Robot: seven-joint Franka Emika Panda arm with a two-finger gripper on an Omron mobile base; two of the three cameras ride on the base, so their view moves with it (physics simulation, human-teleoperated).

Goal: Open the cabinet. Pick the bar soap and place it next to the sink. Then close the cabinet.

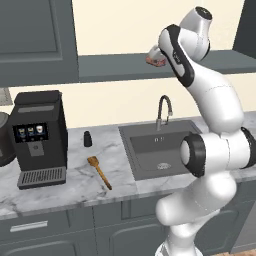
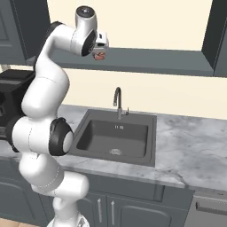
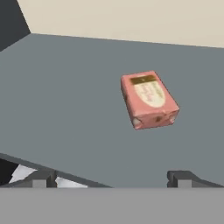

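Note:
The cabinet (image 1: 36, 40) stands open, showing its cream back and long grey shelf (image 1: 115, 66). The bar soap (image 3: 149, 100), a small pink block, lies flat on that shelf. My gripper (image 3: 113, 178) is open, its two fingertips spread wide at the shelf's front edge, short of the soap and not touching it. From the base views the hand (image 1: 154, 54) hovers just above the bar soap (image 1: 156, 61), which is also visible under the hand (image 2: 101, 48) as a reddish block (image 2: 100, 56). The sink (image 1: 150, 150) with its gooseneck faucet (image 1: 164, 111) sits in the counter below.
A black coffee machine (image 1: 39, 137) stands at the counter's left. A small dark shaker (image 1: 87, 138) and a wooden spatula (image 1: 99, 171) lie between it and the sink. Marble counter (image 2: 190, 146) stretches right of the basin. The right cabinet door (image 2: 217, 31) hangs open.

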